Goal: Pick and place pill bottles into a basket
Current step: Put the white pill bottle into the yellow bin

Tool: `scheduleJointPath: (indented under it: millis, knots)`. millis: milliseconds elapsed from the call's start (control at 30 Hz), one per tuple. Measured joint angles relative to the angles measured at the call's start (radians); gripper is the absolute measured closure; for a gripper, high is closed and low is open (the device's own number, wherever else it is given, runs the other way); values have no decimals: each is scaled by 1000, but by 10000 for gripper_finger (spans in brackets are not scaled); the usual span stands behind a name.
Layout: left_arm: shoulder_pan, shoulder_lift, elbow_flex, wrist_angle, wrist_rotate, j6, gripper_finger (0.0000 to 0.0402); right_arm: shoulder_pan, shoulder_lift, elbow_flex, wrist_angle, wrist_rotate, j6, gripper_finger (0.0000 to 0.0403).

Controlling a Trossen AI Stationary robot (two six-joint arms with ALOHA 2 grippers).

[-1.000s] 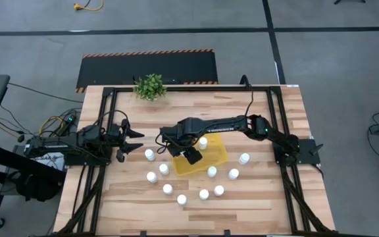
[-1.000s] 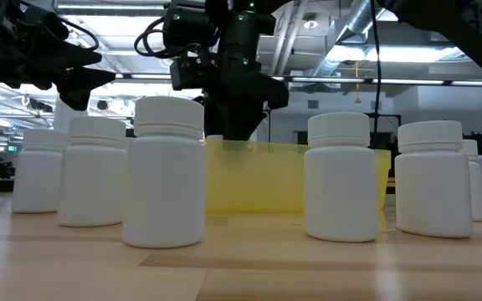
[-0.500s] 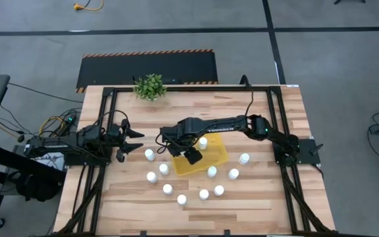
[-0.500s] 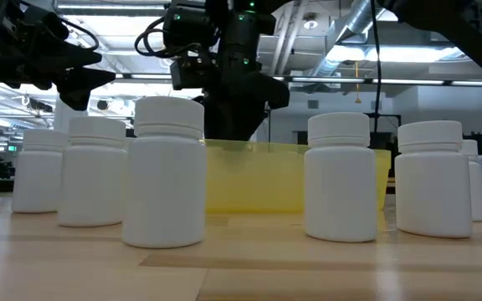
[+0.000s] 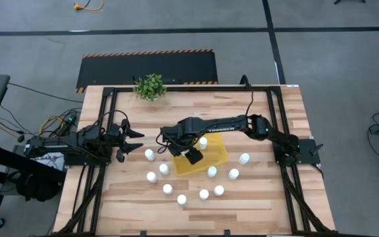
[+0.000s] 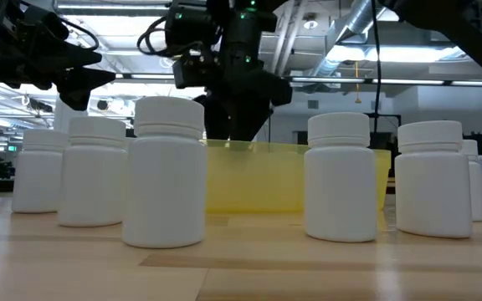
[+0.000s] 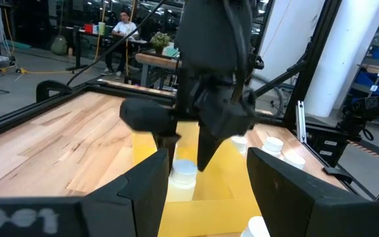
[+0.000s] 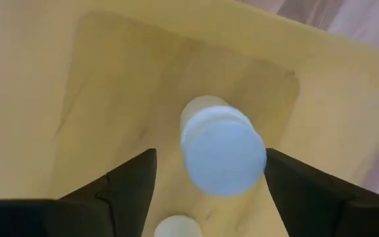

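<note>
My right gripper (image 5: 184,150) hangs over the left part of the yellow basket (image 5: 209,158), fingers pointing down and open. In the right wrist view (image 8: 209,157) a white pill bottle (image 8: 222,155) stands upright on the basket floor between the fingers, with a gap on the left side only. The left wrist view shows this bottle (image 7: 183,174) just below the fingertips. Another bottle (image 5: 203,141) stands at the basket's far side. Several more bottles (image 5: 168,189) stand on the table near and around the basket. My left gripper (image 5: 135,142) waits open at the table's left.
A small green potted plant (image 5: 150,86) stands at the table's far edge. Bottles (image 6: 170,171) form a loose arc along the basket's near side, and one (image 5: 149,155) stands between my left gripper and the basket. One person sits in the room beyond the table (image 7: 120,26).
</note>
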Motion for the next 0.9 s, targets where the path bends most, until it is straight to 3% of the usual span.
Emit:
scheduleJointPath:
  millis: [233,533,900]
  knots:
    - [0,0,0,0,0,0,207,0,-68,0,-9,68,-8,127]
    - [0,0,0,0,0,0,207,-11,-187,0,-119,234,2,127]
    - [0,0,0,0,0,0,207,-95,-377,2,-355,237,262,127]
